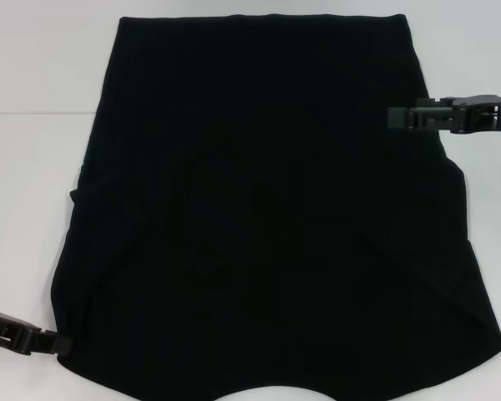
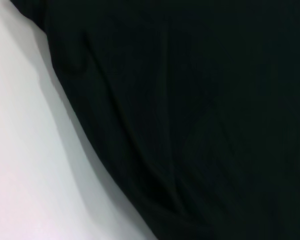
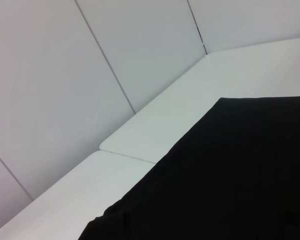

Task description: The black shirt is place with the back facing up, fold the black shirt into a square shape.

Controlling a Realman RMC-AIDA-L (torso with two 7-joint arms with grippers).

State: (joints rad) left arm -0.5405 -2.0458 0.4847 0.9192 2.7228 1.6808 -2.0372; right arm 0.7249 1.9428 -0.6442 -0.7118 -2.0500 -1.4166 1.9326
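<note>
Head view: a big black shirt [image 1: 267, 225] lies spread on a white table [image 1: 33, 125].

No boxes or bins show, only the shirt lying flat (no white letters on the side facing up), covering most of the table. The left gripper [image 1: 57, 342] is low at the shirt's near left corner, its tips right at the cloth edge. The right gripper [image 1: 401, 117] reaches in over the far right edge. I cannot tell if the left one is pinching the cloth or let go; the right one is open.

Matt black cloth shirt [image 1: 267, 217], faintly ribbed, smooth white table [image 1: 33, 83], hard black plastic right hand [image 1: 397, 117]
</note>
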